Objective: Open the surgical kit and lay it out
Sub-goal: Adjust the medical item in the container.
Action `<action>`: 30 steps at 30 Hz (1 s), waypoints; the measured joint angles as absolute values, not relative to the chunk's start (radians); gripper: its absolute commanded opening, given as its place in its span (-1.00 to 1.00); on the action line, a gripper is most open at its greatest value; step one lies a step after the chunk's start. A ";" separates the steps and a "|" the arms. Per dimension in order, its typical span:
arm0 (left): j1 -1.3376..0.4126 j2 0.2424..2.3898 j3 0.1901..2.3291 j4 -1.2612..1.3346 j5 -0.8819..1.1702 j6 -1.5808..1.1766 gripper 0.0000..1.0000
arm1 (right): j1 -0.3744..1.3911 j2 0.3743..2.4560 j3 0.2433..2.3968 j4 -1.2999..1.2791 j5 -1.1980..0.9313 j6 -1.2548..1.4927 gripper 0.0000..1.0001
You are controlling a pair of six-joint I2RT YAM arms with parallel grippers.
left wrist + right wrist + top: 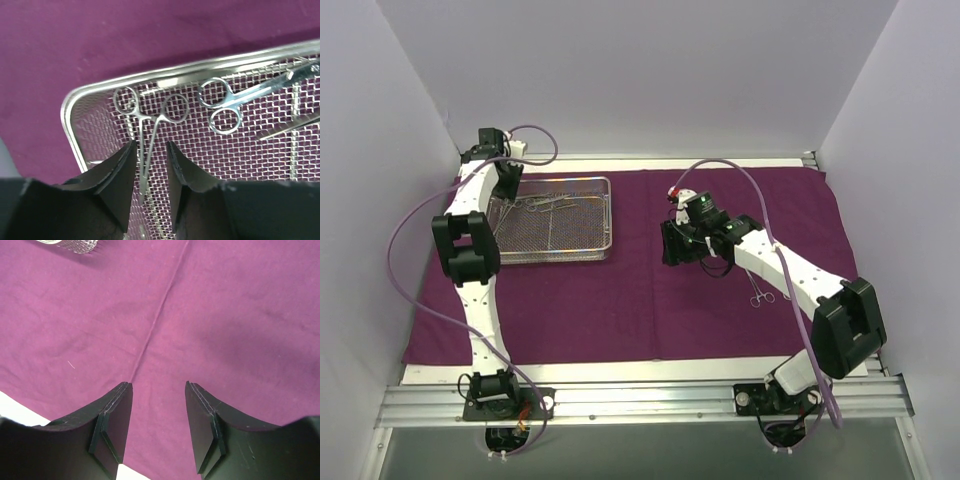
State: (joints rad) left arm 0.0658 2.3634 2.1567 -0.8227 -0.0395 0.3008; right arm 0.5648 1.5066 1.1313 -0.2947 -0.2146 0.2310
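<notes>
Two claws, one busy: the left claw [151, 145] straddles a clamp [161, 120] in a corner of the tray [150, 78], jaws part-open and not visibly pinching. Best to close squarely across both shanks, then lift straight. The right claw [157, 405] hangs half-open and empty over the cloth [225, 315].

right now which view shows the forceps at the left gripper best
left wrist: close up, rings and shanks of the forceps clear, straddled by the left gripper. top external shows only glints in the tray. right wrist shows none of it.
</notes>
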 measured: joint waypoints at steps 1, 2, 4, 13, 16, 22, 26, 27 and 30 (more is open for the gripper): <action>0.072 2.370 2.170 -0.823 -0.037 0.300 -0.24 | 0.565 1.507 1.131 -0.293 -0.218 0.231 -0.07; 0.075 2.375 2.181 -0.826 -0.035 0.300 -0.24 | 0.565 1.507 1.131 -0.290 -0.220 0.231 -0.07; 0.076 2.395 2.218 -0.837 -0.030 0.301 -0.26 | 0.565 1.507 1.131 -0.287 -0.225 0.231 -0.07; 0.075 2.484 2.293 -0.865 0.022 0.299 -0.16 | 0.565 1.507 1.131 -0.283 -0.234 0.233 -0.08; 0.079 2.502 2.293 -0.873 0.029 0.295 -0.07 | 0.565 1.507 1.131 -0.275 -0.237 0.235 -0.08; 0.093 2.508 2.293 -0.877 0.049 0.276 0.18 | 0.565 1.514 1.131 -0.266 -0.241 0.240 -0.09; 0.097 2.519 2.315 -0.890 0.068 0.264 0.11 | 0.565 1.521 1.131 -0.265 -0.244 0.245 -0.09; 0.099 2.523 2.321 -0.894 0.076 0.263 0.08 | 0.565 1.522 1.131 -0.265 -0.245 0.247 -0.10; 0.109 2.529 2.335 -0.908 0.102 0.247 -0.20 | 0.566 1.524 1.131 -0.265 -0.245 0.252 -0.10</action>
State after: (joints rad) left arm 0.1089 2.5294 2.3352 -0.9081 0.1020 0.2474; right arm 0.5655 1.5238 1.1309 -0.2646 -0.2451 0.2523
